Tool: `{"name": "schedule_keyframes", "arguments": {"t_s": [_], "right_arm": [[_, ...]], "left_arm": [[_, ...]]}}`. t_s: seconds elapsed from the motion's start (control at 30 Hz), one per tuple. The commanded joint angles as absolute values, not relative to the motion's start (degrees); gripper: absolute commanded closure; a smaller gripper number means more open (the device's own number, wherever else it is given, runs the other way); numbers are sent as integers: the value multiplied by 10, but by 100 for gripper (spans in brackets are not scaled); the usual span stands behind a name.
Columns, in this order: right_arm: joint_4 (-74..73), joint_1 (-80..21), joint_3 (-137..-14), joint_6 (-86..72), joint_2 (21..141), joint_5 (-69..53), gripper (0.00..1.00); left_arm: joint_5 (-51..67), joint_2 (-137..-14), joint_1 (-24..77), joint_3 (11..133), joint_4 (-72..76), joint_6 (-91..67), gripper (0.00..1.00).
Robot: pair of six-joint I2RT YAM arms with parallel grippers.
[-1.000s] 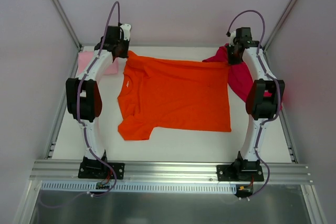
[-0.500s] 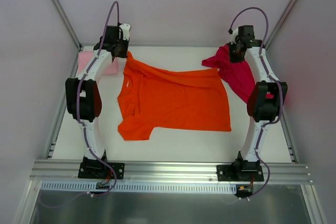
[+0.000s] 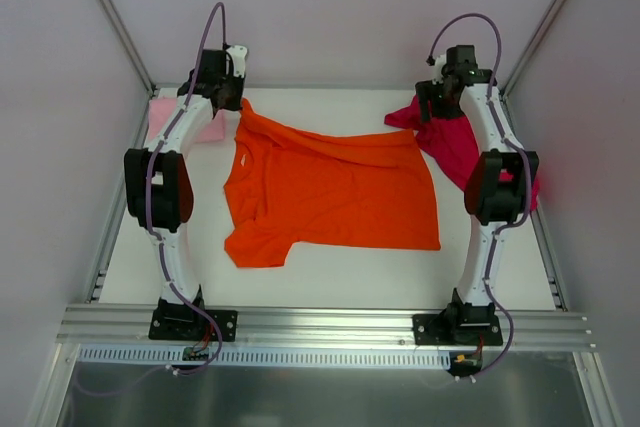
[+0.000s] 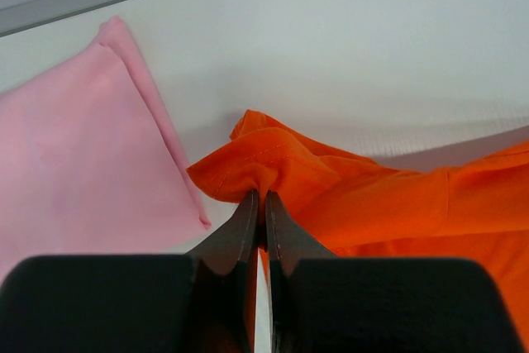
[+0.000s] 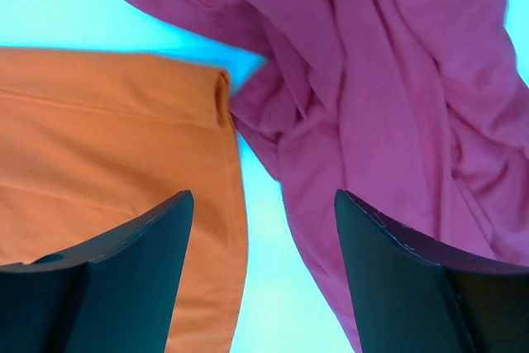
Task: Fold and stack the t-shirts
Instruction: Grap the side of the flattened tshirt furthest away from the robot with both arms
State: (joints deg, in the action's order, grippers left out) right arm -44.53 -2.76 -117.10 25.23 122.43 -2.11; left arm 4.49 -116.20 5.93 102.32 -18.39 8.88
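Note:
The orange t-shirt lies spread over the middle of the table, its far edge rumpled. My left gripper is shut on the shirt's far left corner and holds it a little off the table. At the far right my right gripper hangs open above the gap between the orange shirt's far right corner and the crumpled magenta t-shirt, with nothing between its fingers. A folded light pink t-shirt rests at the far left, beside the left gripper.
Grey walls enclose the table on three sides, close behind both grippers. An aluminium rail carrying the arm bases runs along the near edge. The magenta shirt reaches under the right arm toward the right wall.
My right gripper has let go of the orange shirt's far right corner and opened. That corner dropped to the table and the far edge slackened. The left gripper kept its hold.

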Motion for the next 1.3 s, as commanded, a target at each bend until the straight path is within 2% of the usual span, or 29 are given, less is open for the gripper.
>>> {"name": "schedule_keyframes", "arguments": {"t_s": [0.0,0.3,0.5,0.83,1.27], "right_arm": [[-501,-46,-1239,261,1267,-42,26],[-561,-69,-1344,241,1348,-53,26],[-542,-70,-1315,236,1349,-49,26],[-596,-72,-1381,231,1408,-23,26],[-580,-71,-1392,233,1445,27,26]], "left_arm": [[55,-1127,56,1019,-174,86,100],[58,-1112,56,984,-157,87,100],[62,-1111,56,969,-149,88,100],[69,-1089,55,951,-143,83,100],[86,-1067,55,929,-135,77,100]]}}
